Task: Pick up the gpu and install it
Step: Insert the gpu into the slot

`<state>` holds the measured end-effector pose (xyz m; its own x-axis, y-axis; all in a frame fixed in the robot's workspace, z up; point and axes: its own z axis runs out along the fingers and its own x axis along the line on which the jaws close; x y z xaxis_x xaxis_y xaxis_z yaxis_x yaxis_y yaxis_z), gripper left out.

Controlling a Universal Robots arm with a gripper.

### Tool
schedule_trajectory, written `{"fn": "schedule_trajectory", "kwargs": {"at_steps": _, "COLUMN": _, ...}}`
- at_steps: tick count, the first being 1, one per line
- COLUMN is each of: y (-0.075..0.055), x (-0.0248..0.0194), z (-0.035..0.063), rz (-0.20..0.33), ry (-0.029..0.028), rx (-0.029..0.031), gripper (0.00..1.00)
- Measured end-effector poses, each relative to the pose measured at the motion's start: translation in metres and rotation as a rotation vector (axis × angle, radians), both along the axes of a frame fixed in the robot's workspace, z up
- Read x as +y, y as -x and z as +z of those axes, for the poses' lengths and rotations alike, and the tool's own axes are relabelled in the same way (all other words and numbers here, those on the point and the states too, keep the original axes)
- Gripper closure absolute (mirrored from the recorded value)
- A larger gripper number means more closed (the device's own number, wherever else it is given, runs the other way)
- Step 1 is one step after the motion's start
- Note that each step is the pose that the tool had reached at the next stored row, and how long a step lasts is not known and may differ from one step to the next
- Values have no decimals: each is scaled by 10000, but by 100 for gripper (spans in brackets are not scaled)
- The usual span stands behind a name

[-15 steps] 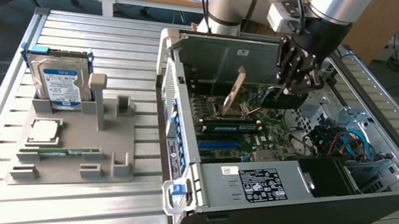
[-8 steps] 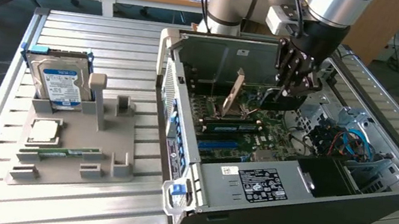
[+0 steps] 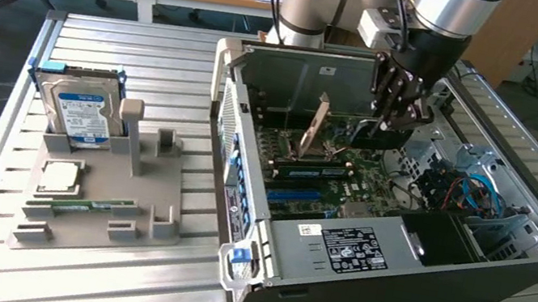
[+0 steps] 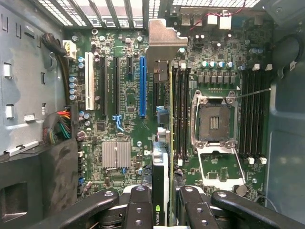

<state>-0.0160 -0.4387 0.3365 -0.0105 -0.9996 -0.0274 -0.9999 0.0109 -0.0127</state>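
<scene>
Gripper (image 3: 392, 122) fingers are pinched on the gpu (image 4: 161, 181), a thin flat black expansion card with a long silver metal bracket at one end, gripping it by its upper edge inside the open black-and-grey computer case (image 3: 512, 266). Seen from the wrist, the card stands on edge over the green motherboard (image 4: 128, 95), with the black fingers (image 4: 138, 210) pressed against both of its faces. It runs along the board just beside the long blue slot (image 4: 142, 86), between that slot and the empty square processor socket (image 4: 213, 121), and its bracket reaches toward the case's vented wall. Whether its lower edge sits in a slot cannot be told. Well apart, toward the exterior view's left, a grey moulded holder (image 3: 145, 204) lies on the slatted metal table (image 3: 93, 286). It carries an upright silver hard drive with a blue-white label (image 3: 84, 112) and a small narrow green memory stick (image 3: 85, 206) lying flat near its front.
</scene>
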Motion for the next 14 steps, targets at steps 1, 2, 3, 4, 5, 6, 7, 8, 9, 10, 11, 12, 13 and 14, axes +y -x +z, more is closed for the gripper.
{"fn": "schedule_trajectory", "kwargs": {"at_steps": 1, "y": 0, "x": 0, "z": -8, "rz": 0, "ry": 2, "rx": 1, "gripper": 73}}
{"fn": "schedule_trajectory", "kwargs": {"at_steps": 2, "y": 0, "x": 0, "z": -18, "rz": 0, "ry": 1, "rx": 1, "gripper": 73}}
{"fn": "schedule_trajectory", "kwargs": {"at_steps": 3, "y": 0, "x": 0, "z": -27, "rz": 0, "ry": 2, "rx": 1, "gripper": 73}}
{"fn": "schedule_trajectory", "kwargs": {"at_steps": 4, "y": 0, "x": 0, "z": -35, "rz": 0, "ry": 2, "rx": 1, "gripper": 73}}
{"fn": "schedule_trajectory", "kwargs": {"at_steps": 5, "y": 0, "x": 0, "z": -39, "rz": 0, "ry": 4, "rx": 1, "gripper": 73}}
{"fn": "schedule_trajectory", "kwargs": {"at_steps": 6, "y": 0, "x": 0, "z": -39, "rz": 0, "ry": 5, "rx": 2, "gripper": 73}}
{"fn": "schedule_trajectory", "kwargs": {"at_steps": 7, "y": 0, "x": 0, "z": -39, "rz": -1, "ry": 5, "rx": 2, "gripper": 73}}
{"fn": "schedule_trajectory", "kwargs": {"at_steps": 8, "y": 1, "x": -1, "z": -39, "rz": 0, "ry": 4, "rx": 1, "gripper": 73}}
{"fn": "schedule_trajectory", "kwargs": {"at_steps": 9, "y": 1, "x": -8, "z": -40, "rz": -1, "ry": 0, "rx": 1, "gripper": 73}}
{"fn": "schedule_trajectory", "kwargs": {"at_steps": 10, "y": 1, "x": -20, "z": -40, "rz": -1, "ry": -1, "rx": 1, "gripper": 73}}
{"fn": "schedule_trajectory", "kwargs": {"at_steps": 11, "y": 1, "x": -73, "z": -40, "rz": 0, "ry": -8, "rx": 1, "gripper": 73}}
{"fn": "schedule_trajectory", "kwargs": {"at_steps": 12, "y": 2, "x": -79, "z": -41, "rz": -1, "ry": -8, "rx": 1, "gripper": 73}}
{"fn": "schedule_trajectory", "kwargs": {"at_steps": 13, "y": 2, "x": -79, "z": -40, "rz": 1, "ry": -7, "rx": 1, "gripper": 73}}
{"fn": "schedule_trajectory", "kwargs": {"at_steps": 14, "y": 2, "x": -80, "z": -40, "rz": 1, "ry": -6, "rx": 1, "gripper": 73}}
